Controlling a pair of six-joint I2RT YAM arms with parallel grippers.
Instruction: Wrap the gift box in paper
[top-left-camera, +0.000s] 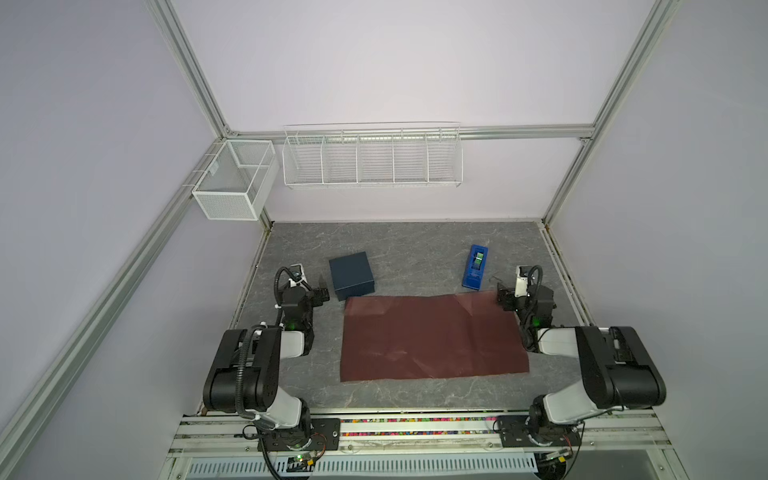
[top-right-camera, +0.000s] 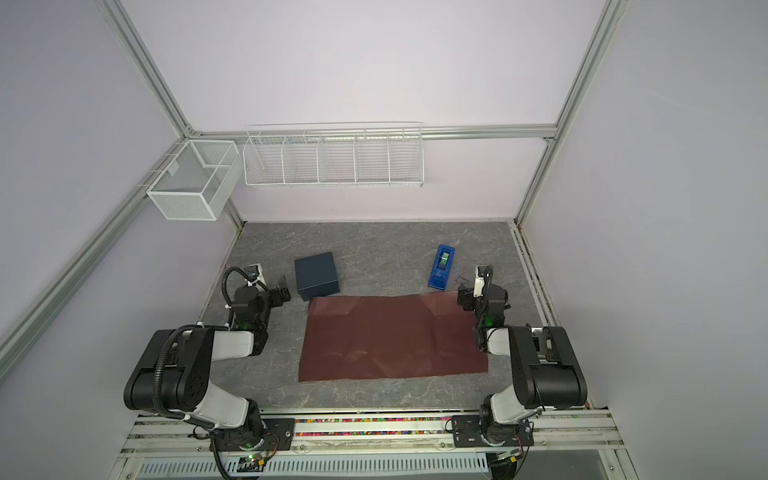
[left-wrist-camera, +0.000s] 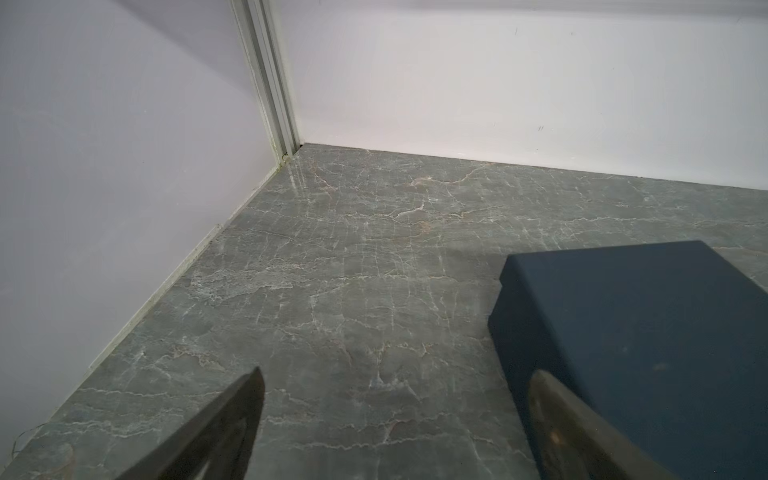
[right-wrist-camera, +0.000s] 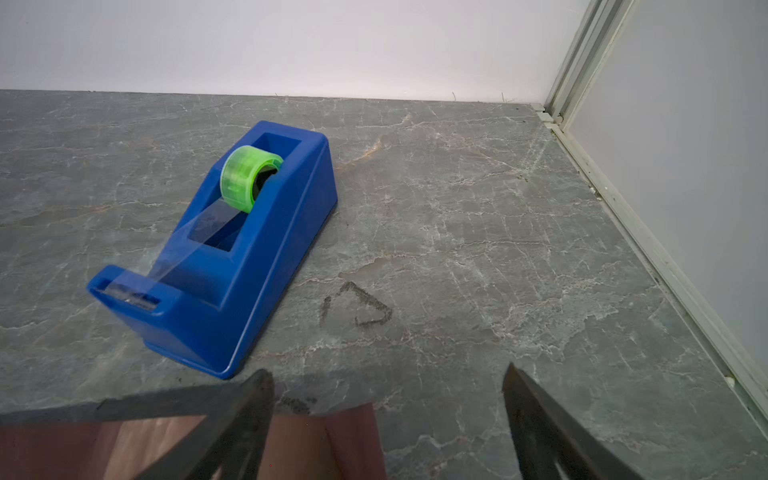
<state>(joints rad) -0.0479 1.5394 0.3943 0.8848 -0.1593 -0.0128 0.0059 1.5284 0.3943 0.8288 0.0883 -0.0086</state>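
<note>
- Gift box (top-left-camera: 351, 275): left of centre in both top views, lid on, standing on the grey tabletop (top-left-camera: 415, 245).
- Wrapping paper (top-left-camera: 432, 336): flat, creased, mid-frame, its upper-left corner just below the box.
- Left gripper (top-left-camera: 323, 289): jaws wide apart, empty, just left of the box.
- Right gripper (top-left-camera: 502, 296): jaws apart, empty, over the sheet's upper-right corner, near the blue tape dispenser (top-left-camera: 475, 267).

Both arms crouch low, elbows back — left claw (top-left-camera: 323, 289) and right claw (top-left-camera: 500, 296) spread wide.
</note>
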